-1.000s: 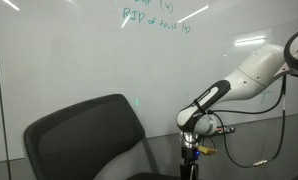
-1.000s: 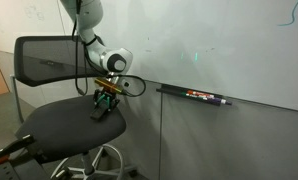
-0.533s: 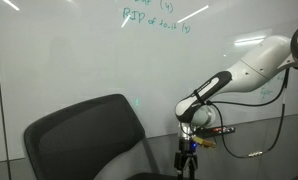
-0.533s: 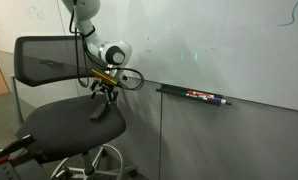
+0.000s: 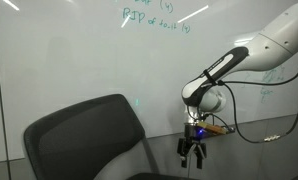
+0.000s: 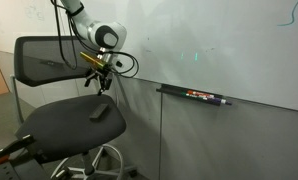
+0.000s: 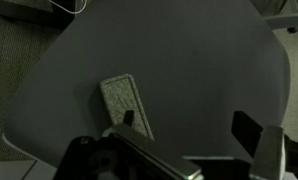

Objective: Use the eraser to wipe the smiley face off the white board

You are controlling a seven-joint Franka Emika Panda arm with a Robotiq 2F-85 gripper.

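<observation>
The eraser (image 7: 126, 103), a small grey rectangular pad, lies flat on the dark chair seat (image 7: 189, 60); in an exterior view the eraser (image 6: 99, 112) sits toward the seat's right edge. My gripper (image 7: 189, 125) hangs above it, open and empty, with the eraser just under one fingertip (image 7: 129, 118). In both exterior views the gripper (image 6: 102, 82) (image 5: 192, 150) points down, well clear of the seat. The white board (image 5: 79, 50) (image 6: 229, 40) fills the wall behind. I cannot make out the smiley face on it.
A mesh-backed office chair (image 6: 49, 60) (image 5: 84, 130) stands against the board. Teal handwriting (image 5: 154, 18) runs along the board's top. A ledge with markers (image 6: 194, 95) sticks out from the wall beside the chair. Cables loop from the wrist.
The gripper has opened and let go of the eraser, which now rests on the seat. The arm has risen straight up away from the seat.
</observation>
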